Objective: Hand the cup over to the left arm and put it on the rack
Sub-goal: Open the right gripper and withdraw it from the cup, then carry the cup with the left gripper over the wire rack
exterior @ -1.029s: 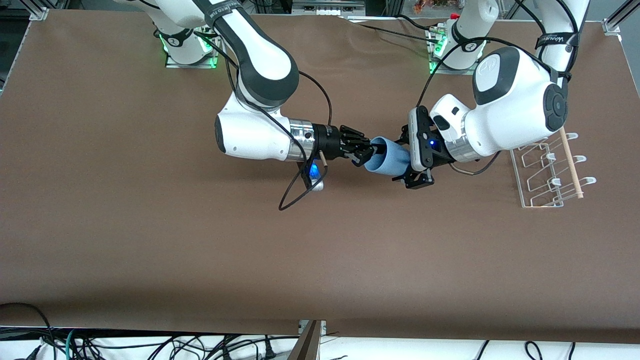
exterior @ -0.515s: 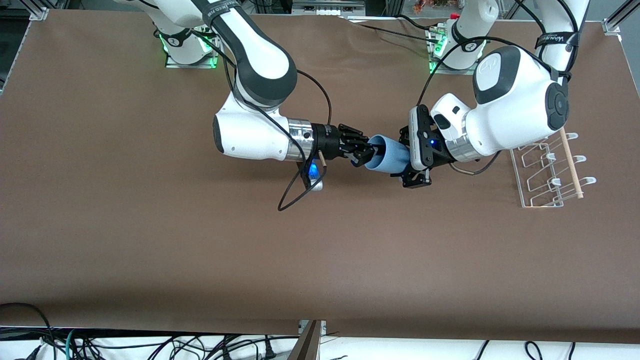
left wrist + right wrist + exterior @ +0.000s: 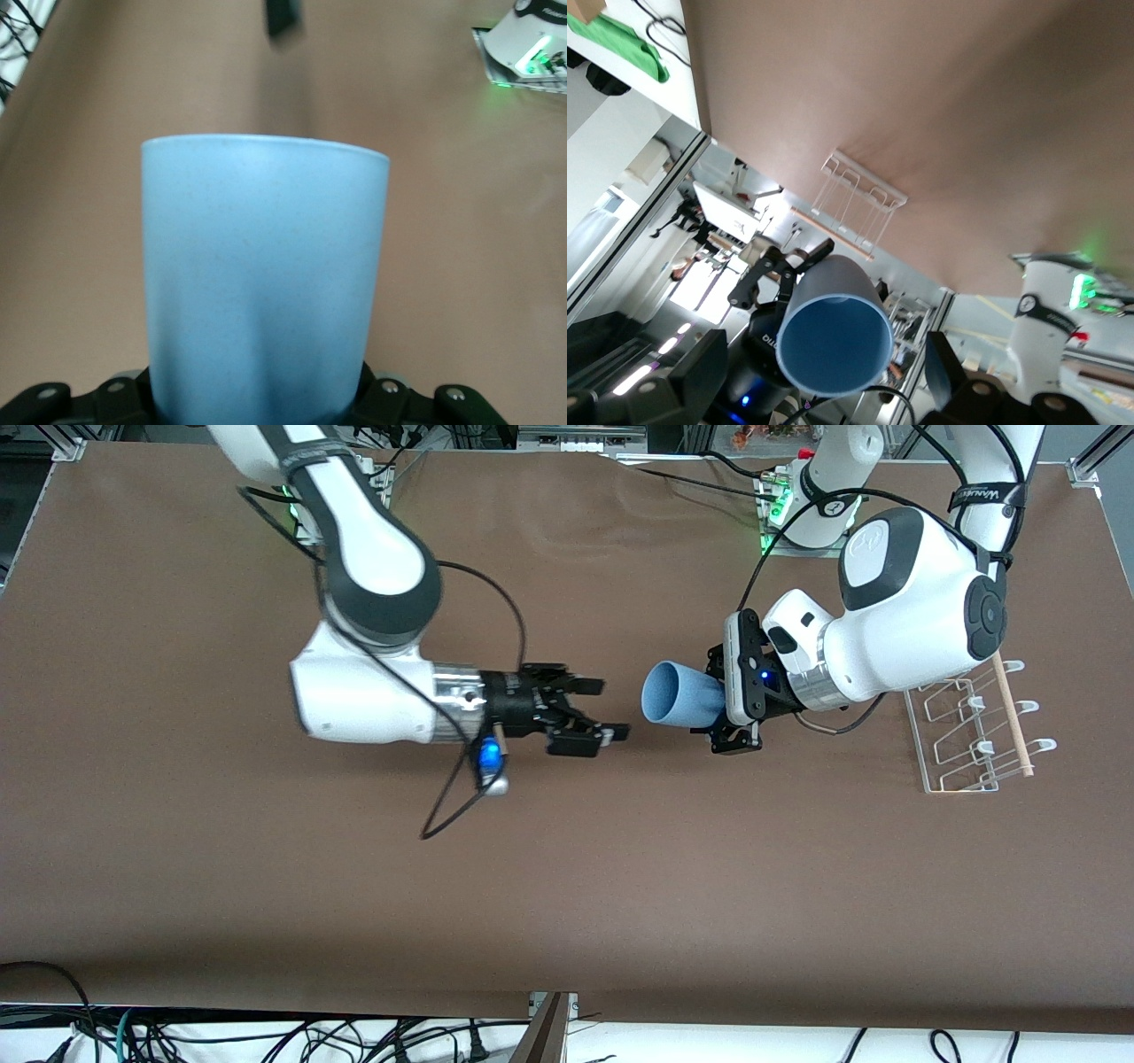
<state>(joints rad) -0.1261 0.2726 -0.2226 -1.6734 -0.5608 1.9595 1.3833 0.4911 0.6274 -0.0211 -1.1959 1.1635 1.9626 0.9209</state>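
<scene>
The light-blue cup lies on its side in the air, and my left gripper is shut on its narrow base. Its open mouth points toward my right gripper, which is open and empty over the middle of the table, a short gap from the rim. In the left wrist view the cup fills the middle. In the right wrist view I look into the cup's mouth. The white wire rack with its wooden dowel stands on the table at the left arm's end and also shows in the right wrist view.
The brown table stretches bare toward the front camera. A cable loop hangs under my right wrist. The arm bases stand along the table's edge farthest from the front camera.
My right gripper has let go of the cup's rim, opened, and drawn back toward the right arm's end. The cup stays in my left gripper, which has barely moved.
</scene>
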